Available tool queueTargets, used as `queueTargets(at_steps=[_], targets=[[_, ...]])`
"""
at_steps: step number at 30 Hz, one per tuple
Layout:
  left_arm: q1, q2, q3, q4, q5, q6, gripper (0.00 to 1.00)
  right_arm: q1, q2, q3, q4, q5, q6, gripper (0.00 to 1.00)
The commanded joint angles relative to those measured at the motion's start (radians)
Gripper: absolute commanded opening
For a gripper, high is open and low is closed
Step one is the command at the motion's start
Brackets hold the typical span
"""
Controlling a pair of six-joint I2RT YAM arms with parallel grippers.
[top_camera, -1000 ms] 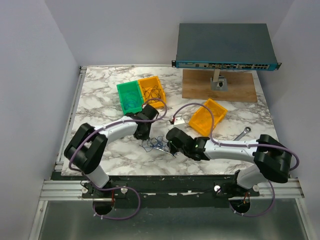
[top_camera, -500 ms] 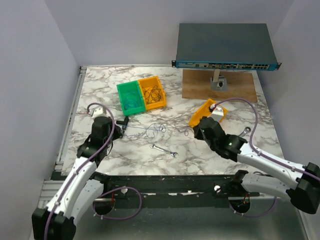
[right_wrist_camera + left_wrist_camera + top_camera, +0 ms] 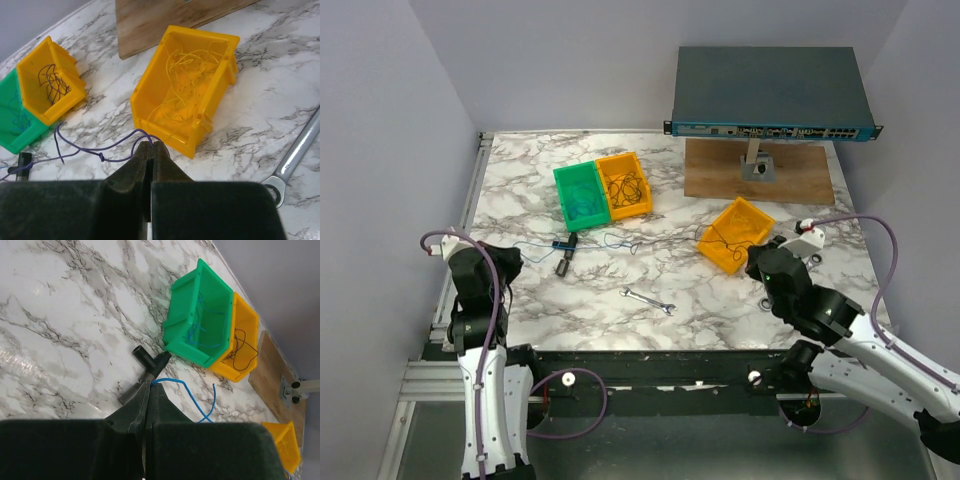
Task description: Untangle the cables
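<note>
My left gripper [image 3: 150, 384] is shut on the end of a thin blue cable [image 3: 186, 389]. In the top view it [image 3: 513, 252] sits at the table's left edge, and the blue cable [image 3: 538, 244] runs right from it. My right gripper [image 3: 151, 144] is shut on a thin dark purple cable [image 3: 90, 150] with a small knot in it. In the top view it [image 3: 752, 259] is beside the loose yellow bin [image 3: 756, 222]. The dark cable [image 3: 670, 243] is drawn out across the table between the arms. A small tangle lies near the middle [image 3: 615, 240].
A green bin [image 3: 578, 195] holds blue wires and an orange bin [image 3: 625, 185] holds dark wires. The yellow bin [image 3: 186, 85] holds yellow wires. A black connector piece [image 3: 146, 360] lies near my left fingers. A small wrench [image 3: 648, 301] and a larger wrench [image 3: 299, 150] lie on the marble. A network switch [image 3: 770, 90] stands on a wooden board [image 3: 760, 172].
Both arms have pulled apart from the middle, the left one to the left edge and the right one to the right. The bunched cables are now stretched out between them.
</note>
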Motion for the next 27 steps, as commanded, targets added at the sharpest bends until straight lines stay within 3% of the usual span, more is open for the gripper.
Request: queueTargets(at_steps=[1,3,6,12,16,19,21,24,27], targets=[[0.080,-0.021,0.058,-0.012,0.142,-0.009,0.00,-0.007,-0.034,0.001,-0.069,0.064,-0.020,0.00],[0.079,-0.007,0.080,-0.011,0.160,-0.008,0.00,-0.007,-0.035,-0.004,-0.033,0.023,-0.054,0.01],[0.098,0.025,0.119,-0.037,0.133,-0.005,0.00,-0.007,-0.040,0.019,-0.090,0.112,0.008,0.01],[0.307,0.100,0.173,-0.041,0.301,0.028,0.00,-0.007,-0.198,0.054,-0.162,0.257,0.035,0.01],[0.338,0.123,0.174,-0.015,0.363,0.032,0.00,-0.007,-0.282,-0.003,0.003,0.057,-0.169,0.01],[0.336,0.121,0.156,0.019,0.394,0.039,0.00,-0.007,-0.237,-0.004,0.032,-0.124,-0.241,0.01],[0.314,0.123,0.138,0.101,0.504,0.072,0.00,-0.007,-0.194,-0.007,0.088,-0.313,-0.322,0.01],[0.153,0.155,0.179,0.096,0.509,0.163,0.00,-0.007,-0.104,-0.023,0.186,-0.587,-0.385,0.04],[0.000,0.172,0.227,0.054,0.445,0.231,0.00,-0.007,0.027,-0.021,0.241,-0.756,-0.411,0.18]])
